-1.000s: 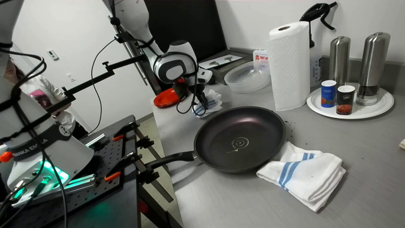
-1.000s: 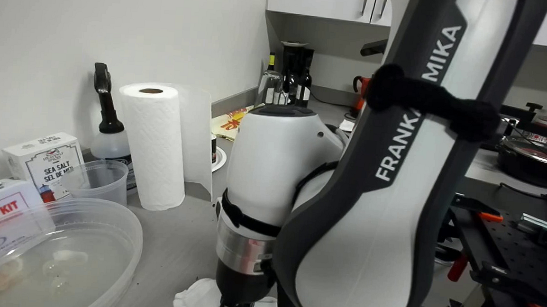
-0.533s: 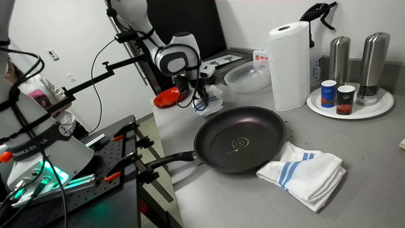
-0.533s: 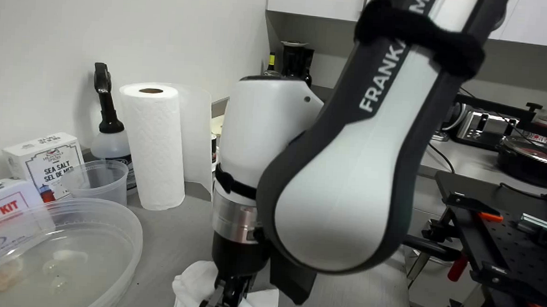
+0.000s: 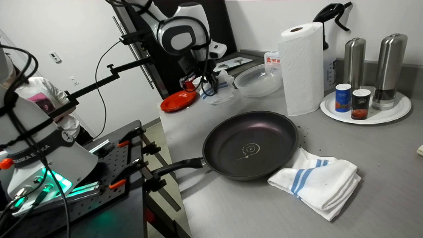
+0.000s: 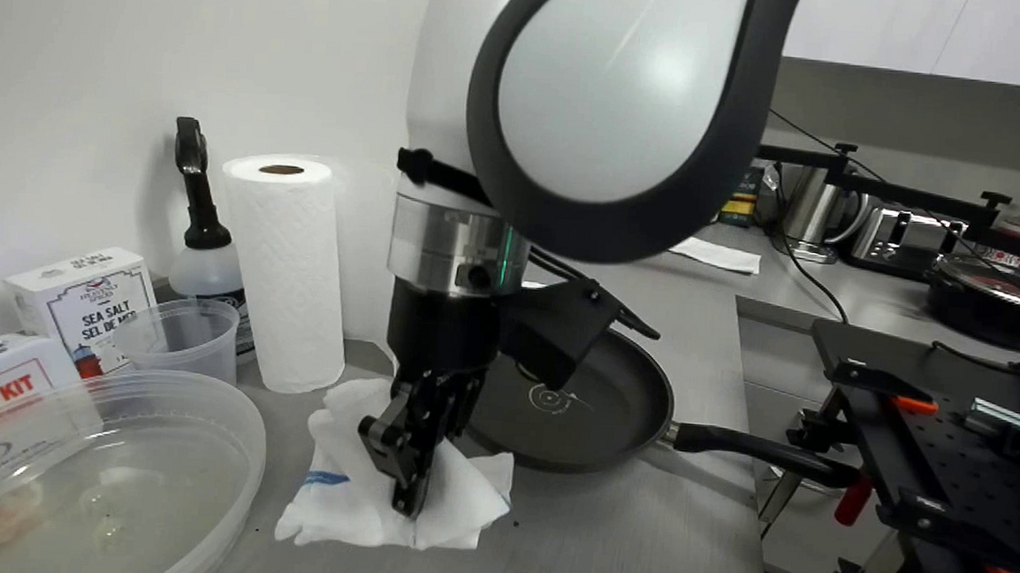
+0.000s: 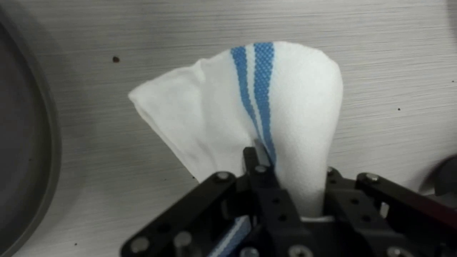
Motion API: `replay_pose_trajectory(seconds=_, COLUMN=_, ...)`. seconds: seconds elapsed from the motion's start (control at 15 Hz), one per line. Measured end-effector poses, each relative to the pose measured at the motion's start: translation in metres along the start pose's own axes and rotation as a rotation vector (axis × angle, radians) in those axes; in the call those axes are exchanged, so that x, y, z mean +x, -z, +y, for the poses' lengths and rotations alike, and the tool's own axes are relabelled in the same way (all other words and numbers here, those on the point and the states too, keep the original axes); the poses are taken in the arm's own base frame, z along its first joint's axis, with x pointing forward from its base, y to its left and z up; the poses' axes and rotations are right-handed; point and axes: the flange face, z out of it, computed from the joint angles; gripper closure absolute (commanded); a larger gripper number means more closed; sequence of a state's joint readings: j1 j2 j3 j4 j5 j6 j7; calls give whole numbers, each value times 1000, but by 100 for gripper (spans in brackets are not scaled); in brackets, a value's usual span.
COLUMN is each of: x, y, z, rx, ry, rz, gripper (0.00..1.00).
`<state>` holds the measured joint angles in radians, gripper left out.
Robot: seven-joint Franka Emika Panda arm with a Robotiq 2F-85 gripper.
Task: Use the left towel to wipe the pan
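1. The hand (image 6: 413,495), black and pointing downward, is holding a white towel (image 7: 300,89) with blue stripes, the cloth bunching in its grip.
2. Below the hand, this white towel is fanning out in loose folds; whether its lowest edge is touching the bench (image 5: 238,208) cannot be told.
3. The pan (image 5: 267,132), dark and round, is resting flat on the bench, just beside the white towel; in the wrist view a strip of bench is showing between them. Its handle is jutting past the bench's edge.
4. A second, folded towel (image 5: 322,186), also blue-striped, is lying across the pan from the hand.
5. Dark specks (image 7: 116,59) are dotting the bench near the pan.
6. In an exterior view, red plates (image 5: 176,100) are sitting by the bench's edge; a clear tub (image 6: 246,478) is standing near the white towel.
7. Farther out, a paper towel roll (image 6: 287,282) is standing upright, and a white plate (image 5: 400,101) is carrying two shakers (image 5: 360,105) and two steel mills (image 5: 390,71).
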<state>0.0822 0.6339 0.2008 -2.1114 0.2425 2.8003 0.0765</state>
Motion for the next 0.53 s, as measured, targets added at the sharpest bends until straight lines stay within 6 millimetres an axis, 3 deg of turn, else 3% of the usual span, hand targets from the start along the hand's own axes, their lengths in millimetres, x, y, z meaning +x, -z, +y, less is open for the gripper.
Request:
replay_pose_trajectory(seconds=0.27, x=3, y=24, z=14, rx=-1, ry=-23, rz=1, gripper=95)
replay_pose_trajectory(seconds=0.53, x=5, y=33, z=32, rx=12, ry=-8, rz=-39, gripper=95)
